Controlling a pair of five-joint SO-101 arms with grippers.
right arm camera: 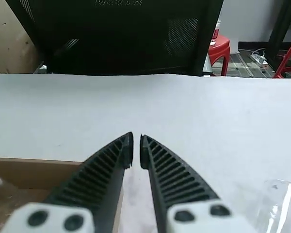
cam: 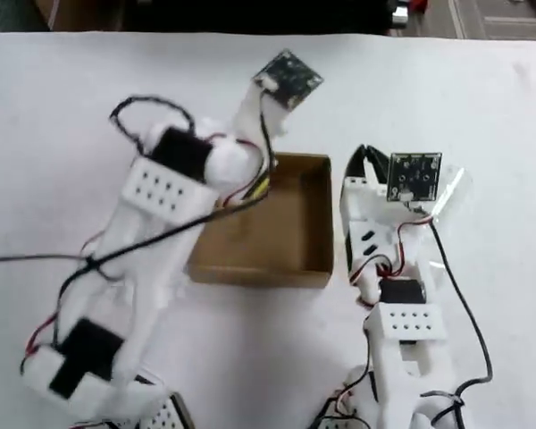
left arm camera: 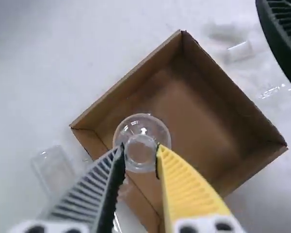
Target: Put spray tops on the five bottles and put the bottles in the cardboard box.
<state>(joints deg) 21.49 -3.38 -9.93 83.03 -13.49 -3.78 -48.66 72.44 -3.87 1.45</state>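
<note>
Evidently ready for lowering in, the left gripper (left arm camera: 138, 156) is clamped on a clear bottle (left arm camera: 141, 132) above the cardboard box (left arm camera: 233, 99) near its 11 o'clock edge, while the right gripper (right arm camera: 136, 141), jaws almost together and empty, sits at 3 o'clock.

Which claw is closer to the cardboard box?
Left. The left gripper hangs over the cardboard box near its edge, gripping a clear bottle; the right gripper sits beside it, over the table.
</note>
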